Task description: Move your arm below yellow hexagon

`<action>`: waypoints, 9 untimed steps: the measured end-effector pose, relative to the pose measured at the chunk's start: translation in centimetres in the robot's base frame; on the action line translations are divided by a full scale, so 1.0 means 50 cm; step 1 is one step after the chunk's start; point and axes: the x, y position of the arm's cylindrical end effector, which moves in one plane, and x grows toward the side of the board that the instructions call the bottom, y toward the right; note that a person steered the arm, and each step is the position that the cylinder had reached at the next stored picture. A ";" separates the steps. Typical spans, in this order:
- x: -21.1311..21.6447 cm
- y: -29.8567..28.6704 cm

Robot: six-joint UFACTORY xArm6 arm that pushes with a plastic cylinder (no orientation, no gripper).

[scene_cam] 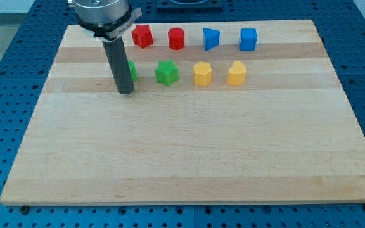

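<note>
The yellow hexagon [202, 73] sits in the second row of blocks, right of the middle, with a yellow heart-like block [236, 73] to its right. My tip [125, 91] rests on the wooden board [182, 152] well to the left of the yellow hexagon and slightly lower in the view. The rod hides most of a green block [132, 69], whose shape I cannot make out. A green star [166, 73] lies between my tip and the yellow hexagon.
Along the view's top stand a red star [142, 36], a red cylinder [177, 38], a blue wedge-like block [211, 39] and a blue block [248, 39]. A blue perforated table [5, 95] surrounds the board.
</note>
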 end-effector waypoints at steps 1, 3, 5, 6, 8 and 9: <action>0.000 -0.002; 0.000 -0.003; 0.032 -0.006; 0.092 0.151; 0.083 0.261; 0.051 0.262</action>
